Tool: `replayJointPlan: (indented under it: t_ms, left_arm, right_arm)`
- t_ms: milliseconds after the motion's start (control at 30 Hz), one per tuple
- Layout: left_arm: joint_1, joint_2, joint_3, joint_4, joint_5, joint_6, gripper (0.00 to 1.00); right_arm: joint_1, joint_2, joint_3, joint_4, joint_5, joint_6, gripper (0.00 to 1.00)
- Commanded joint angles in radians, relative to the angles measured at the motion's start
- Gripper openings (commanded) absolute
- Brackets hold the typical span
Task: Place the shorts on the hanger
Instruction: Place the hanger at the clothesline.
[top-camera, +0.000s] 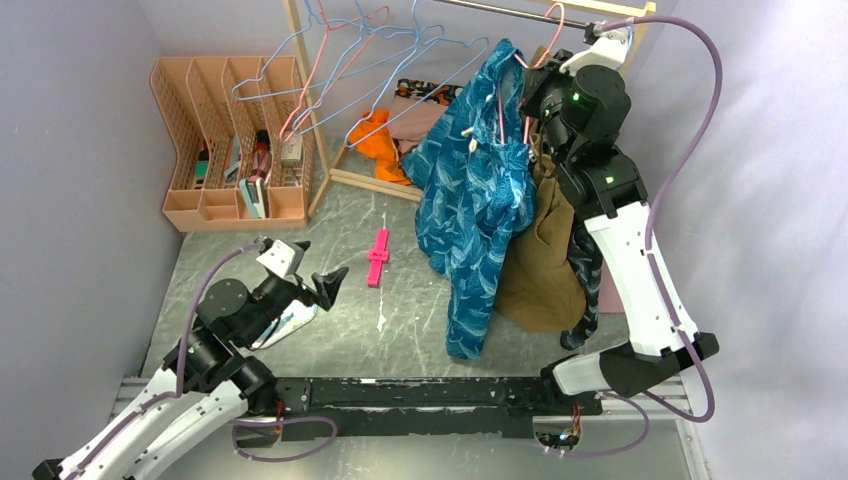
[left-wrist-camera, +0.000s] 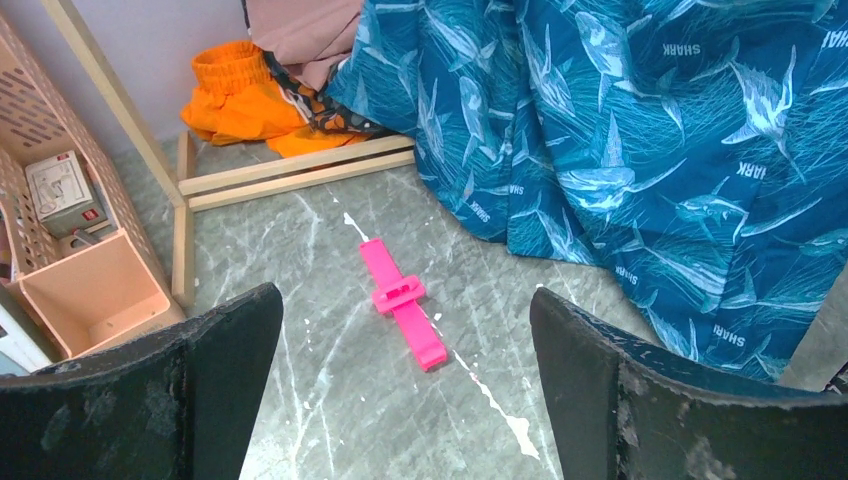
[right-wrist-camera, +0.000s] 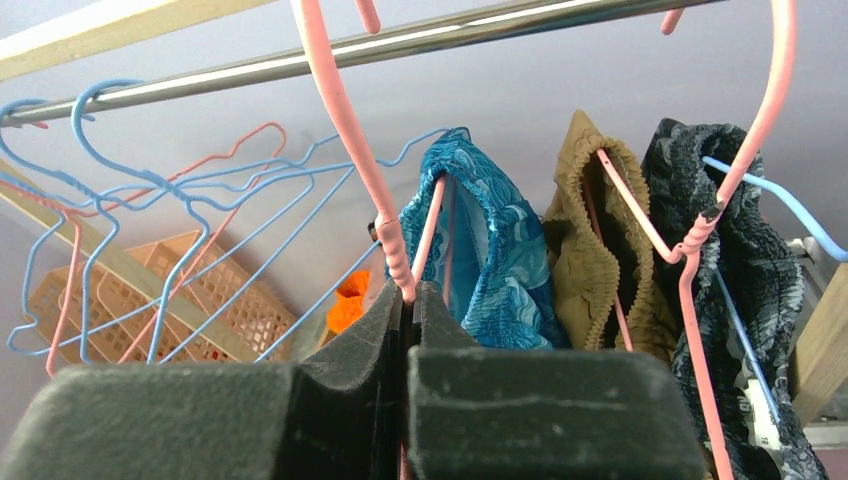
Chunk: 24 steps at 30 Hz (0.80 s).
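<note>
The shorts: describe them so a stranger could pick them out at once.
Find the wooden rack at the back. Of three garments hanging near its right end, the shorts are leftmost: teal with a pale shark print, unlike the tan pair and dark patterned garment.

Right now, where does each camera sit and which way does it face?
Top external: above and behind the bases, looking down at the table; both arms, left end effector and right end effector.
Left wrist: low over the table, facing forward-down at the pink clip and shorts; own open fingers at bottom corners.
Right wrist: under the rail, facing forward; own fingers shut on the hanger.
Shared: shorts in all three; pink clip in top external and left wrist.
</note>
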<state>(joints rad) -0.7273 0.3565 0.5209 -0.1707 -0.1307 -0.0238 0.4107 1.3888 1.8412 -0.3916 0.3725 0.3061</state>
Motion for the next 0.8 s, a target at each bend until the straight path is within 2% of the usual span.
replayJointPlan:
  t_ms: [0,233,767]
  left_arm:
    - [0.006,0.014,0.002,0.002,0.023,-0.007,0.97]
    - [0.005,0.027,-0.001,0.005,0.026,-0.004,0.97]
    - [0.005,0.027,-0.009,0.010,0.036,0.004,0.97]
  right_arm:
    - [-0.006,-0.009,0.007,0.123,0.031,-0.015,0.00]
    - [-0.014,0.038,0.042,0.111,0.033,-0.033,0.00]
    - [-0.033,0.053,-0.054,0.217,0.026,-0.016,0.00]
